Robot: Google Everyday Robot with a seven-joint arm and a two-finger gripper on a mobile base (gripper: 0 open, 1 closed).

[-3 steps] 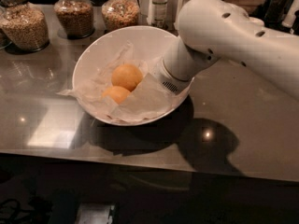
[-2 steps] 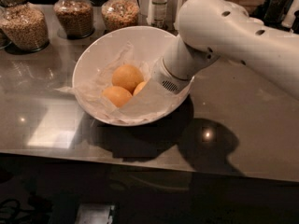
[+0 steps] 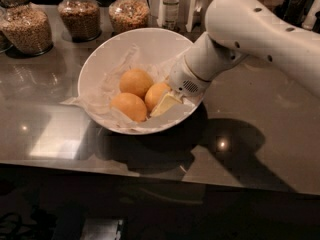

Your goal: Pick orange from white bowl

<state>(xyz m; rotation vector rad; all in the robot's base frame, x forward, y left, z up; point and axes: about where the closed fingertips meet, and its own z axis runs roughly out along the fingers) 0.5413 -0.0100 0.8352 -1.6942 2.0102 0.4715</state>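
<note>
The white bowl [image 3: 100, 59] stands on the dark counter, lined with crumpled white paper. Three oranges lie in it: one at the back [image 3: 136, 82], one at the front [image 3: 129, 106] and one on the right [image 3: 156, 95]. My gripper [image 3: 164, 104] reaches down into the bowl's right side from the white arm [image 3: 250, 29]. It sits right against the right-hand orange, and its wrist hides part of that fruit and of the bowl's right rim.
Three glass jars of grain [image 3: 79, 11] stand behind the bowl along the back of the counter, with a bottle [image 3: 170, 6] and a white holder to their right. The counter's front edge [image 3: 150, 176] runs below the bowl.
The arm has shifted a little to the right and back. A third orange beside the gripper, hidden before, now shows. The other two oranges and the bowl have stayed put.
</note>
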